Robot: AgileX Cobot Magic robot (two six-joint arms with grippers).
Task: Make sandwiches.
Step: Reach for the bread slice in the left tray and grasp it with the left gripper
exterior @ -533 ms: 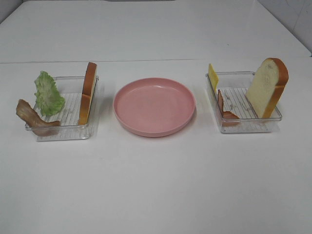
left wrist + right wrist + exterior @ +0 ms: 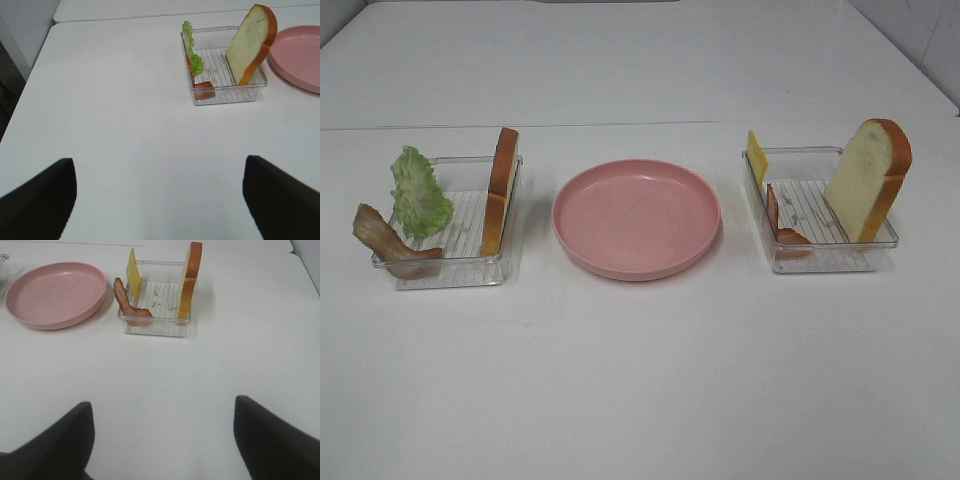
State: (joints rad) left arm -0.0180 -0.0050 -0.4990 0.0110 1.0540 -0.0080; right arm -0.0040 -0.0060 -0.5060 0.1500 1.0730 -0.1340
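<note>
Along outer edge of the right tray [image 2: 825, 263] stands a bread slice [image 2: 865, 180].

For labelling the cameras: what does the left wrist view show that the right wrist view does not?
Left wrist only: the lettuce, a bacon strip and a bread slice in the left tray. Right wrist only: the cheese slice, a second bacon strip and second bread slice in the right tray. Both: the pink plate and white table.
</note>
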